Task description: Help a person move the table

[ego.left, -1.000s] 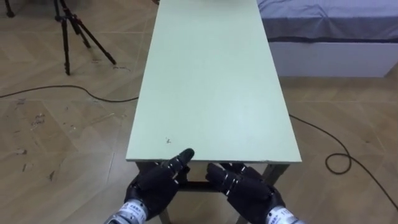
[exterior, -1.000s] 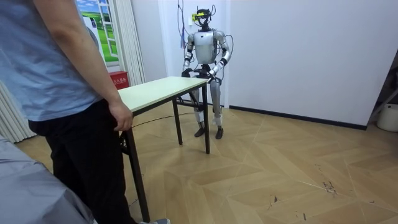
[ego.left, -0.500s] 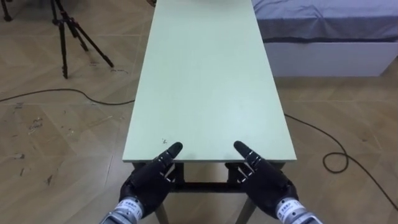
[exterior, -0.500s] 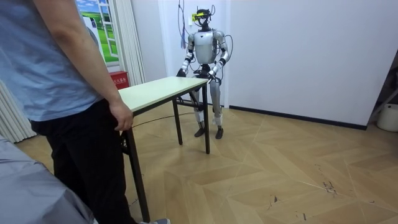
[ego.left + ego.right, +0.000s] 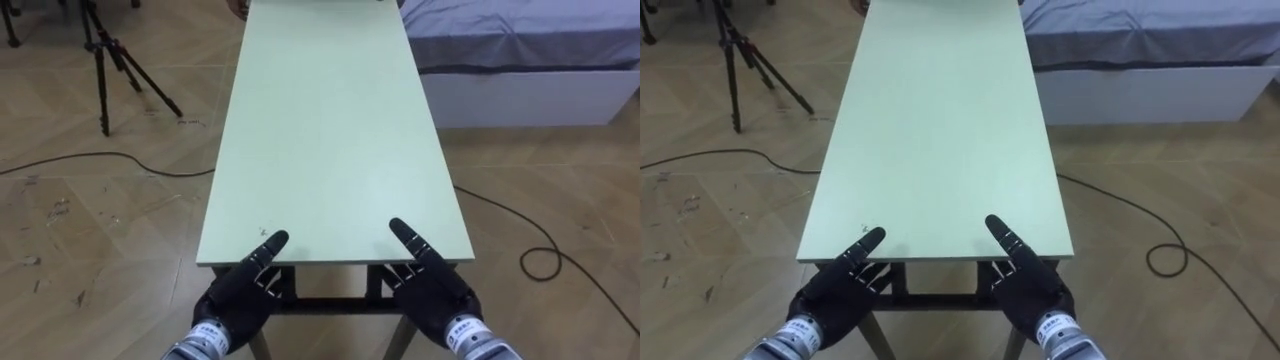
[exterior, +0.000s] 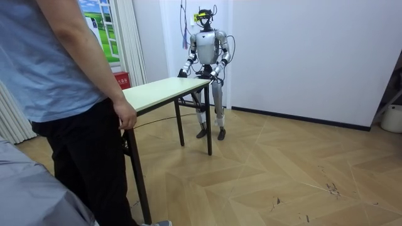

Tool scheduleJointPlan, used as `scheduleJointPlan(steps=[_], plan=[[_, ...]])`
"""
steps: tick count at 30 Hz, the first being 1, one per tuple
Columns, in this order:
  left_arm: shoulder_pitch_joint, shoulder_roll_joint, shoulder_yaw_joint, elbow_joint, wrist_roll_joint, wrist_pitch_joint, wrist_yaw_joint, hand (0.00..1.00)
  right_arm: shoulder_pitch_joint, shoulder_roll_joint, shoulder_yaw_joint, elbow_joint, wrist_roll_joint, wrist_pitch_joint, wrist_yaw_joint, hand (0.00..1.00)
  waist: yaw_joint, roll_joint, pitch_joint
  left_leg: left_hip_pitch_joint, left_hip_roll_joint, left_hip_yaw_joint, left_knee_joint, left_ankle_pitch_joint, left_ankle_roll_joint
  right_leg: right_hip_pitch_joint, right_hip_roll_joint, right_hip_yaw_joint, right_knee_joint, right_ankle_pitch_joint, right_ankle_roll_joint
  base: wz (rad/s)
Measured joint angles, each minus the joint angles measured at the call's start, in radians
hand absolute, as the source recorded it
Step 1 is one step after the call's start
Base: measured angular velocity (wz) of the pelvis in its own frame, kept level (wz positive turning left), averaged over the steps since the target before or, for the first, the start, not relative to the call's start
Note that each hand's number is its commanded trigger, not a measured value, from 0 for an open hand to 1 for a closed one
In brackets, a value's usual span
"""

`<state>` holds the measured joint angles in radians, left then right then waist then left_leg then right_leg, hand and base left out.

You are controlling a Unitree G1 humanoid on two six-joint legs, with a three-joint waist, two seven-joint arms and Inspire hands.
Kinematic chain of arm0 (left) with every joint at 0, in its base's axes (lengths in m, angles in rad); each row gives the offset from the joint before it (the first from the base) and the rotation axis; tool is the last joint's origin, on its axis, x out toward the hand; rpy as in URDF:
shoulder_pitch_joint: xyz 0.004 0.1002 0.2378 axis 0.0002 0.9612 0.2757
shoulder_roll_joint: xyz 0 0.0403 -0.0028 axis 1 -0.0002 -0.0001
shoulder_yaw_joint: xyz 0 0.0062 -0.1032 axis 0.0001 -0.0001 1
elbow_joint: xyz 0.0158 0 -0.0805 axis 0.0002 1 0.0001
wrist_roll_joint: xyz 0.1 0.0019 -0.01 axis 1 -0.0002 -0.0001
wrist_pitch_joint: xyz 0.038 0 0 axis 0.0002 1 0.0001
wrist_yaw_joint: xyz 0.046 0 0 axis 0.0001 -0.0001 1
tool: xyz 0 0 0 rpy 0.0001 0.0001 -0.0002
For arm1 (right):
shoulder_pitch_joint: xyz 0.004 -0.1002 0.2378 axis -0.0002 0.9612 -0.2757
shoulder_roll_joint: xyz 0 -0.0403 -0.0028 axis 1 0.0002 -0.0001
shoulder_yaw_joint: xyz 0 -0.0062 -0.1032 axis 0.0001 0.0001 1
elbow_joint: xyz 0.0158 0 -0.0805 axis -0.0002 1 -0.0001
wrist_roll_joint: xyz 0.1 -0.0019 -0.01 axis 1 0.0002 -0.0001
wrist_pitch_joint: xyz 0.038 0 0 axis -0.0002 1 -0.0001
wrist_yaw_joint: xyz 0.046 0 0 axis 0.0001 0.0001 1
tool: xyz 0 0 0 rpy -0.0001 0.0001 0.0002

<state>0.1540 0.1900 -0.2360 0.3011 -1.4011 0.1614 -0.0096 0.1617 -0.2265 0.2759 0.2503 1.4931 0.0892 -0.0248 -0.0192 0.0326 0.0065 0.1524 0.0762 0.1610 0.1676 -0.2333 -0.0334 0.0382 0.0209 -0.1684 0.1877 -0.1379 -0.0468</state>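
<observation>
A long table with a pale green top point(image 5: 330, 130) stretches away from me. I stand at its short end, in front of a white wall in the room view. My left hand point(image 5: 240, 290) is open at the near edge by the left corner, thumb lying on top and fingers reaching under the edge. My right hand point(image 5: 435, 285) is open at the same edge by the right corner in the same way. At the far end a person point(image 6: 69, 94) stands with one hand point(image 6: 127, 117) at the table's point(image 6: 163, 91) edge.
A black tripod point(image 5: 105, 60) stands on the wooden floor to my left. A bed with a grey cover point(image 5: 520, 45) lies along the table's right. Dark cables point(image 5: 540, 260) cross the floor on both sides. A red box point(image 6: 119, 80) sits by the curtain.
My hands have moved apart from the middle under the near edge out toward its two corners. Their thumbs now lie on the tabletop.
</observation>
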Motion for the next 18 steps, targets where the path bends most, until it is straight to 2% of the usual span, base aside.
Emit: scheduleJointPlan(steps=[4, 9, 13, 18], plan=[[0.0, -0.018, 0.033, 0.013, -0.001, 0.027, -0.002, 0.0, 0.001, 0.038, -0.038, 0.002, 0.005, 0.018, -0.017, 0.0, -0.001, 0.0, 0.0001, 0.007, 0.0, 0.001, -0.002, 0.0, 0.0, 0.006, 0.0, 0.003, 0.0, 0.0, 0.0, 0.0], [-0.001, -0.019, 0.036, 0.011, -0.046, 0.034, 0.003, 0.0, -0.001, 0.039, -0.043, 0.005, 0.039, 0.023, -0.018, 0.0, -0.001, -0.002, 0.0011, 0.004, -0.001, 0.001, -0.001, 0.0, 0.0, -0.004, 0.0, 0.005, -0.001, 0.0, 0.001, 0.0], [-0.001, -0.019, 0.037, -0.005, -0.1, 0.034, 0.022, 0.0, -0.004, 0.039, -0.06, 0.004, 0.039, 0.044, -0.013, 0.0, -0.001, -0.001, 0.001, -0.003, -0.001, -0.002, 0.0, 0.0, 0.0, -0.015, 0.0, 0.005, 0.0, 0.0, 0.0, 0.0], [-0.001, -0.02, 0.038, -0.006, -0.139, 0.034, 0.025, 0.0, -0.004, 0.04, -0.06, 0.004, 0.04, 0.044, -0.006, 0.0, -0.001, -0.001, 0.0009, -0.007, -0.001, 0.001, -0.001, 0.0, 0.0, -0.011, -0.001, 0.004, 0.006, 0.001, 0.0, 0.0]])
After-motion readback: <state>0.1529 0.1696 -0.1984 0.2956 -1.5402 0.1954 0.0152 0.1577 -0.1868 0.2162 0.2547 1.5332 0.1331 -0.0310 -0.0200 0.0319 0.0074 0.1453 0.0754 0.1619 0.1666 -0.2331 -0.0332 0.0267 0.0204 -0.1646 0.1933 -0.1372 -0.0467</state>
